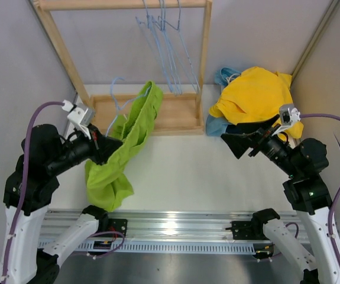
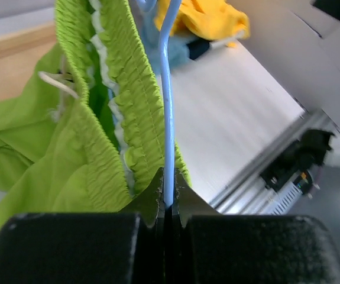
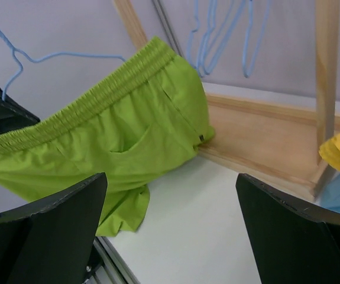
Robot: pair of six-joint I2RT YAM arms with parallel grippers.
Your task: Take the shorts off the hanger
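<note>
Lime green shorts (image 1: pixel 125 148): left of centre in the top view. They are draped on a light blue wire hanger (image 2: pixel 167 118), with the waistband up toward the wooden rack (image 1: pixel 175 115) and the legs sagging onto the table (image 1: pixel 187 171).
Left gripper (image 2: pixel 167 204): jaws pressed together on the hanger wire, just beside the gathered waistband.
Right gripper (image 3: pixel 171 177): jaws spread wide with nothing between them. It faces the shorts from the right and is well apart from them.
Handling: likely light, soft and limp. The thin cloth should slide along the wire and stretch rather than lift as one piece.
Where to hold: the elastic waistband looks like the thickest, least slippery fold. The end far from the pinched wire looks best.
Other shorts: a yellow pair (image 1: pixel 255 94) lies heaped over a light blue one (image 1: pixel 217 127) at upper right, off any hanger.
Hard to see: fabric hides how the wire runs through the waistband. Whether the heap covers further pairs cannot be told. Only a loop of white drawstring (image 2: pixel 57 83) shows.
</note>
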